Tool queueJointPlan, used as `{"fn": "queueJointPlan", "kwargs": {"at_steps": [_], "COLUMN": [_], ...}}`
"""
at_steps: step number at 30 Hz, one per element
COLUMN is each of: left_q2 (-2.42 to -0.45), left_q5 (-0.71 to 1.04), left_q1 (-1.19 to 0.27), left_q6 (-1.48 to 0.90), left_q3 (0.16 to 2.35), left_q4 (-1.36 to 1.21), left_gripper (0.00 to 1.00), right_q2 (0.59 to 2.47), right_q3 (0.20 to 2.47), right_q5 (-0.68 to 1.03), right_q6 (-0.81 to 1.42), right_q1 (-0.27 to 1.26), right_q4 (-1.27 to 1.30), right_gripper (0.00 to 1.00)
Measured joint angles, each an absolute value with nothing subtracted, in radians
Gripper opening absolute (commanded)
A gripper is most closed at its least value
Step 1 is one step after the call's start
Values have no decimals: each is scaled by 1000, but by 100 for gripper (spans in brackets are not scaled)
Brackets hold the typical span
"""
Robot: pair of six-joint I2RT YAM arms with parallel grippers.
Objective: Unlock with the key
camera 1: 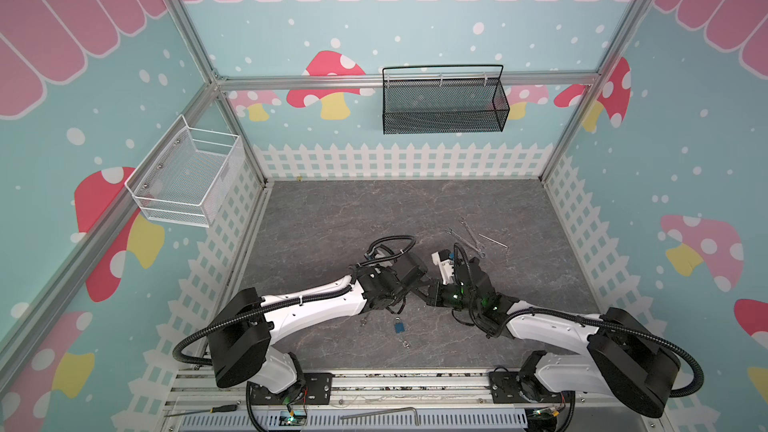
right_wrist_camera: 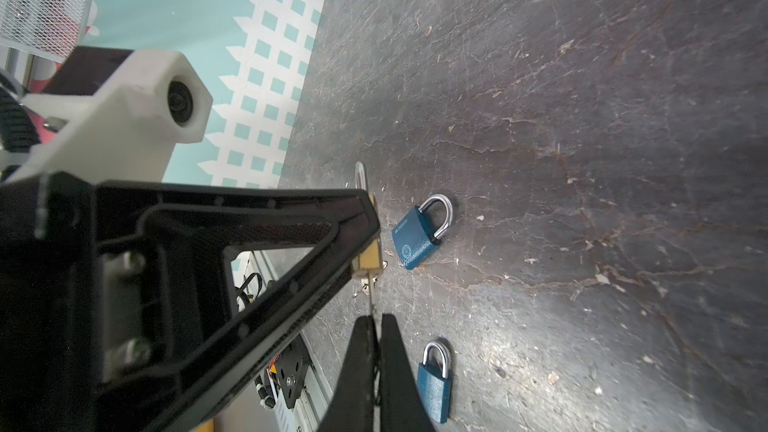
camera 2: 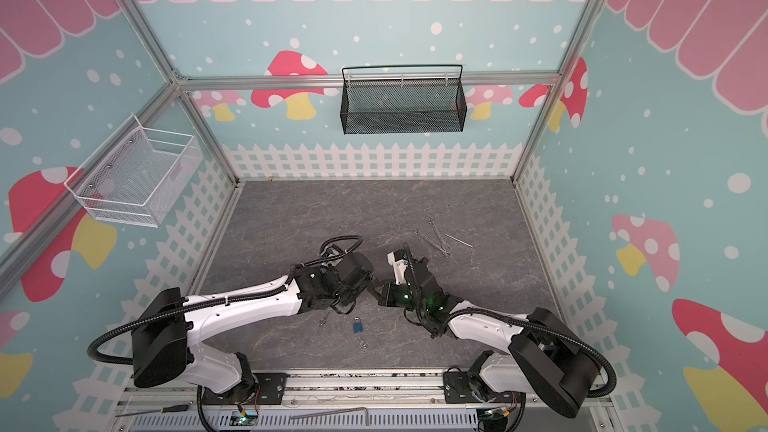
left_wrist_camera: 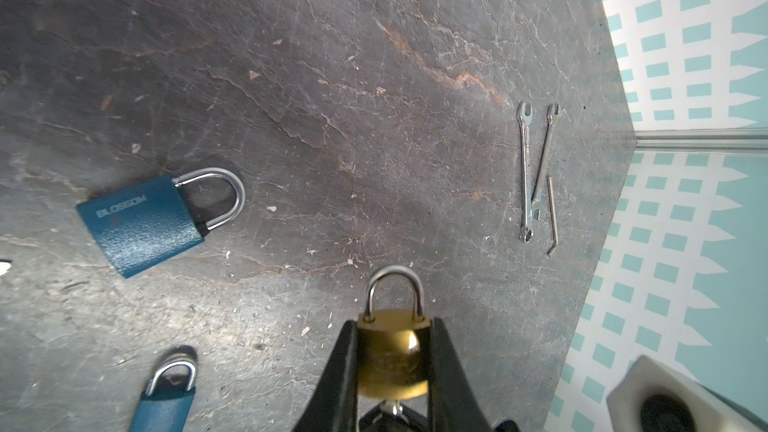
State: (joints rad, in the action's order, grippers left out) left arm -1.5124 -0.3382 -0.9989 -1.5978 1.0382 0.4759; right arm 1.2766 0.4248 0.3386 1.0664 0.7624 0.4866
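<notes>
**Key at the lock, little room for error**

Both claws meet just below the middle of the frame in both top views. The left claw (left_wrist_camera: 392, 326) is closed part-way, squeezing the narrow side edges of a small brass padlock (left_wrist_camera: 390, 353) whose shackle is shut. The right claw (right_wrist_camera: 376, 320) is pinched tight on the key (right_wrist_camera: 370, 299), which runs up to the bottom of that padlock. How deep it sits in the keyhole I cannot tell.

From where I stand, the twist looks like the risky part. The key is gripped by a thin edge, so it may swivel between the fingers instead of turning the lock. If the two arms are not in line, the blade could bind or bend. The padlock is smooth and rounded, and the turning force might spin it in the left grip or pop it loose onto the table.

That table (camera 1: 374, 209) is dark grey, stone-patterned, scratched and flecked with crumbs. A blue padlock (camera 1: 400, 327) lies low in the frame, just under the claws, and some wrenches (camera 1: 467, 236) lie right of centre. A white wire basket (camera 1: 187, 176) hangs at middle left and a black mesh basket (camera 1: 442, 101) at upper centre, on walls painted with mushrooms and a picket fence.
</notes>
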Motion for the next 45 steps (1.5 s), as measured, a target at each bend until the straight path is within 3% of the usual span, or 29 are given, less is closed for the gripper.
{"fn": "queueJointPlan", "kwargs": {"at_steps": [33, 40, 45], "left_q2": [-1459, -1434, -1411], "left_q5": [-397, -392, -387], "left_q1": [-1042, -1042, -1039], "left_q6": [-1514, -1513, -1510], "left_q3": [1095, 1094, 1094], "left_q4": [516, 522, 521], "left_gripper": [0, 0, 0], "right_q2": [1178, 1172, 1163], "right_q3": [527, 528, 525], "right_q5": [292, 302, 308], "right_q6": [996, 968, 957], "right_q1": [768, 767, 767], "right_q4": [306, 315, 324], "right_gripper": [0, 22, 19]}}
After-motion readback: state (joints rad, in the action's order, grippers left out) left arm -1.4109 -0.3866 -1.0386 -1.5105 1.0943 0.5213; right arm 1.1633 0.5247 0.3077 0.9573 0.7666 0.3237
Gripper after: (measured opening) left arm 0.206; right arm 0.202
